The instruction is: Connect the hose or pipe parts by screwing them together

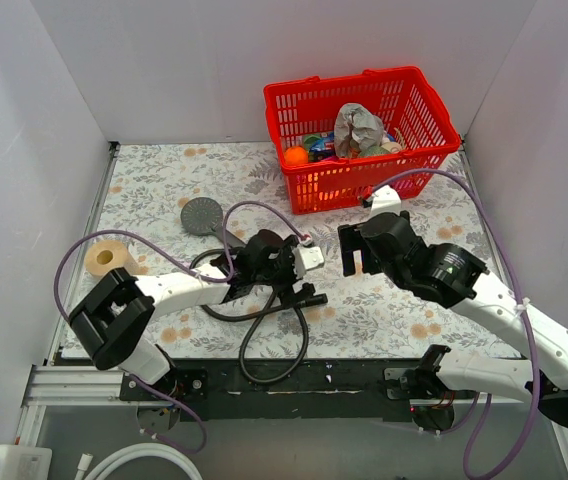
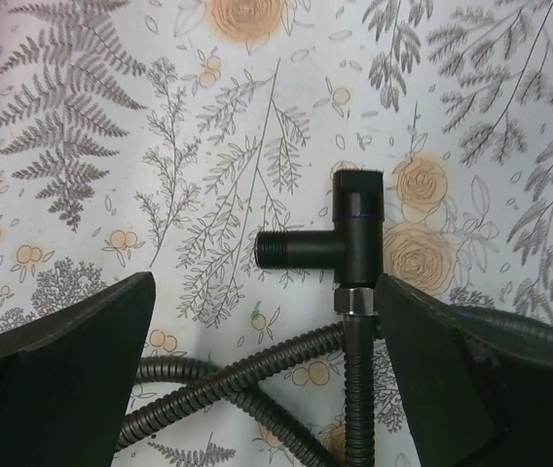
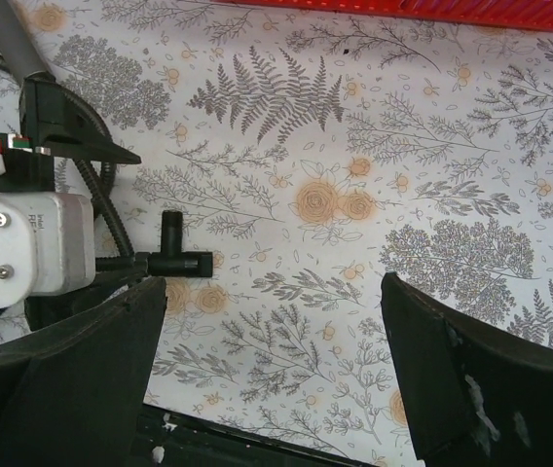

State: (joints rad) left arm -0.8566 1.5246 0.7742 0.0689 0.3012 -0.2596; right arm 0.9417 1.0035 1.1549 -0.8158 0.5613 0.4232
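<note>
**Jaws spread wide on both arms, nothing gripped**

Your left gripper hangs open over the black flexible hose. The hose's nut meets a black T-shaped fitting, which lies flat on the floral bench between the fingertips and just ahead of them. Your right gripper is equally wide above the bench, with that fitting off to its left. The grey shower head lies further back, its handle running under your left arm.
</note>
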